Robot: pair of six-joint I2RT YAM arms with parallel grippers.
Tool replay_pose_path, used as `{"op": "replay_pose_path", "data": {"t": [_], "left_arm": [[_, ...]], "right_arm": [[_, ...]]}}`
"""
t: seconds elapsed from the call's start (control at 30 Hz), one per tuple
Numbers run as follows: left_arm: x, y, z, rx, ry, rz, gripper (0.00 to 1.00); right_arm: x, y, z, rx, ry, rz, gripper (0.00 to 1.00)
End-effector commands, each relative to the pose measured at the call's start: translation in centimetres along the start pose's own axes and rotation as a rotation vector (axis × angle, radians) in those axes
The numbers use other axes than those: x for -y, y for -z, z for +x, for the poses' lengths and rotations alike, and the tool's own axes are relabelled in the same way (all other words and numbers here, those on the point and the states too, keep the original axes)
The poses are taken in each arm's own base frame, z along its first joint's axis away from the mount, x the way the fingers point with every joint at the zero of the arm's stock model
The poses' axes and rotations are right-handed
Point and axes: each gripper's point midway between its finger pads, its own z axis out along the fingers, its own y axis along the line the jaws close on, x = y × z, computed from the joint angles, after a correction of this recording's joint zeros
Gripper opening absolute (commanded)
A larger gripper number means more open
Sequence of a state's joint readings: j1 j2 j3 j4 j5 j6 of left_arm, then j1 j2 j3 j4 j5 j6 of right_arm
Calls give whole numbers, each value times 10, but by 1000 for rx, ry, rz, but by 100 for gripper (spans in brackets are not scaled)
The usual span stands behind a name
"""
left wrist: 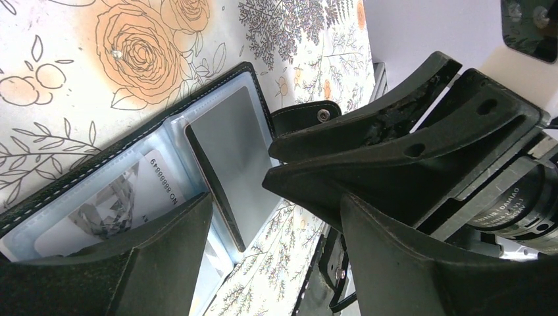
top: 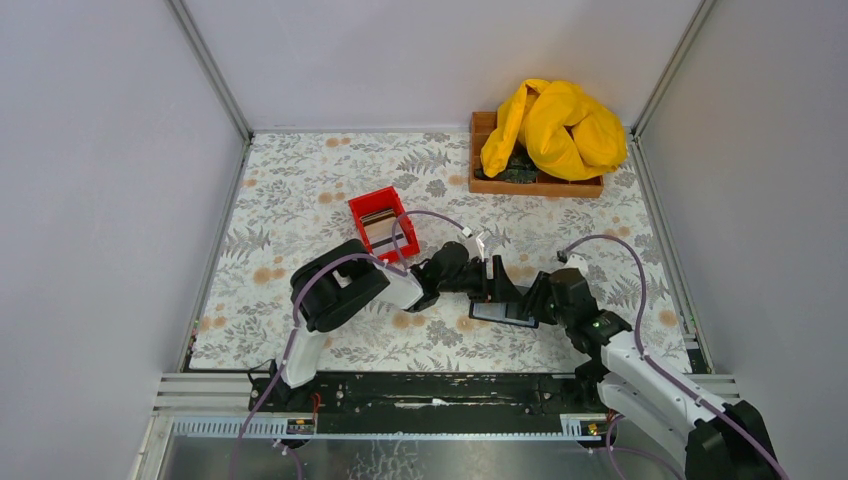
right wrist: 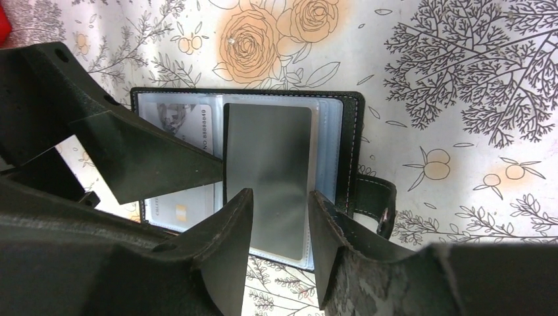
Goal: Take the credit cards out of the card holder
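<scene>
Two end effectors [top: 497, 285] [top: 533, 300] low over the open card holder [right wrist: 349, 131].

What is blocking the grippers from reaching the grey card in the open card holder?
Nothing visible. The grey card seems uncovered in the open card holder, right before the partly open right gripper, with a finger of the left gripper at its edge. Only the white card beside it sits under clear plastic.
</scene>
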State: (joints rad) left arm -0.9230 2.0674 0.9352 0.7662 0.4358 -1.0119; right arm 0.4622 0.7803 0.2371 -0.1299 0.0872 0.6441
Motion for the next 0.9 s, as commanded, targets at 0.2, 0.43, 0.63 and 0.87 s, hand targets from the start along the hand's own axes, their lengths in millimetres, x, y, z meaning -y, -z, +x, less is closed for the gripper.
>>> {"op": "replay_pose_path", "data": {"t": [0.2,0.43,0.63,0.87], "left_arm": [[-25,-4,18,-44,5,-80,79],[-24,-4,17,-44,4,-79,79],[-24,-3,17,-44,4,-76,79],[-25,-4,18,-49,7,-76,78]], "right_arm": [[-5,3,-11,12,16,3,45],[2,5,-16,36,10,50,51],[0,3,-13,25,13,35,52],[-11,5,-13,12,40,-26,50]]}}
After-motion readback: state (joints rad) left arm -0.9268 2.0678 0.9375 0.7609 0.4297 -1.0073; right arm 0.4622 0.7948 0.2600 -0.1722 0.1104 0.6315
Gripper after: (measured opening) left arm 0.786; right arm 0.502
